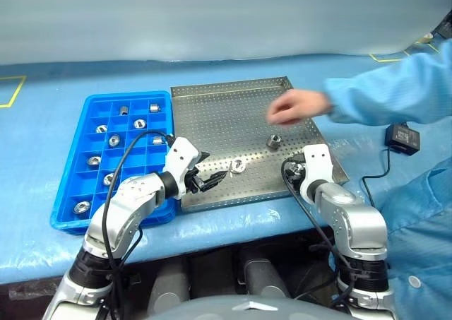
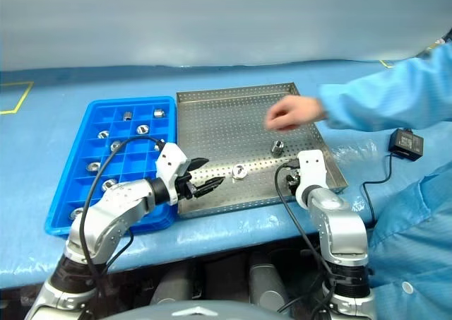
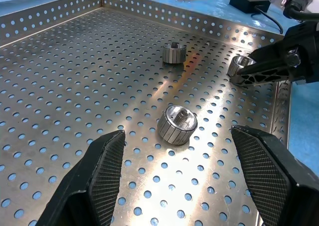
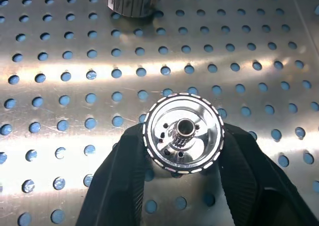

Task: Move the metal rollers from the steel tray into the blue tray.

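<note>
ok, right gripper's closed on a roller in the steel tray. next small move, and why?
Probably lift straight up. The right gripper is shut on a roller that sits low on the steel tray; raising it first should clear the rim before it crosses to the blue tray.

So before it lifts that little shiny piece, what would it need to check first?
1. Right gripper jaws shut around a shiny silver metal roller: ok.
2. Left gripper jaws open, with another roller lying between them, not gripped: ok.
3. Bright blue plastic compartment tray has free compartments: ok.
4. Person's hand hovers over the perforated steel tray: not ok.
5. Third roller stands apart from both grippers: ok.
</note>
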